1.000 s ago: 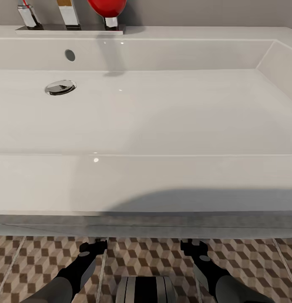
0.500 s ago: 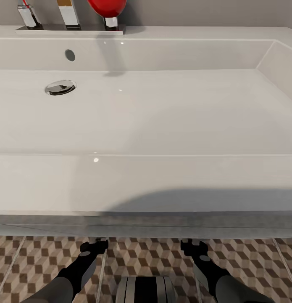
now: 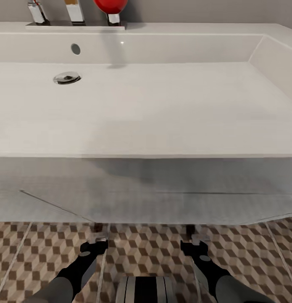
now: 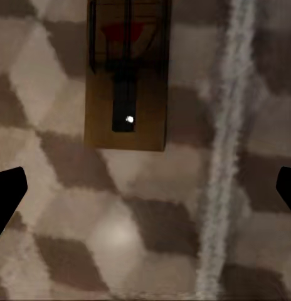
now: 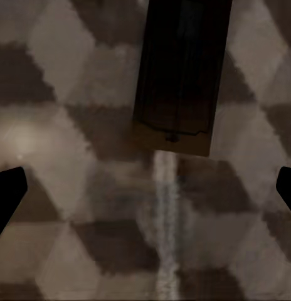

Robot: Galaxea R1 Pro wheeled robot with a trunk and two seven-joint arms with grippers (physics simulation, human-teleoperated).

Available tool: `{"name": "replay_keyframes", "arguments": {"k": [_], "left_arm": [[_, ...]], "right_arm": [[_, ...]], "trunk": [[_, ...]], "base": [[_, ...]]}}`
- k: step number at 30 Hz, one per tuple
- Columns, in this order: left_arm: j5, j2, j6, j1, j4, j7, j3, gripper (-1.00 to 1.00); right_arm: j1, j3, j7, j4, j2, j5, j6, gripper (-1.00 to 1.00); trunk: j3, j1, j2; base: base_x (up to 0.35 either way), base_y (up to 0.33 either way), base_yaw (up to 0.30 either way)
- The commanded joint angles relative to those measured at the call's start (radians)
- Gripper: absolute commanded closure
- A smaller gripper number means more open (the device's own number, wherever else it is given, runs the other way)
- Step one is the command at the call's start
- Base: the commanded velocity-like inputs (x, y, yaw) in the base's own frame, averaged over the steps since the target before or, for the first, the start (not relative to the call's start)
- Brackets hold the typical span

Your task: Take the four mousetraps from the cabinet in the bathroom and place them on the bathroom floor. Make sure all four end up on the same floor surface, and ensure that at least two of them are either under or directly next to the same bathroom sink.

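While both grippers, left gripper (image 3: 98,243) and right gripper (image 3: 190,243), hang spread and empty, two mousetraps (image 4: 125,75) (image 5: 180,75) lie on the bathroom floor (image 3: 150,252), each at twelve o'clock of its gripper.

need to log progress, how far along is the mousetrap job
At least half done, it seems: one mousetrap lies flat on the bathroom floor ahead of the open left gripper, another mousetrap ahead of the open right gripper, by the sink. Nothing is in hand. The other two traps aren't visible.
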Motion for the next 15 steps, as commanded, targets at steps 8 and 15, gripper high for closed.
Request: {"name": "replay_keyframes", "arguments": {"k": [8,15], "left_arm": [[0.004,0.002,-0.002,0.000,0.001,0.003,-0.003,-1.00],[0.004,0.002,-0.003,0.000,0.001,0.003,-0.003,-1.00]], "right_arm": [[0.000,-0.008,-0.002,0.001,0.001,0.010,-0.004,-1.00],[0.000,-0.008,-0.002,0.001,0.004,0.010,-0.006,-1.00]], "trunk": [[-0.001,-0.001,0.000],[-0.001,-0.001,0.000]], "base": [[-0.322,0.000,0.000],[-0.336,0.000,0.000]]}}
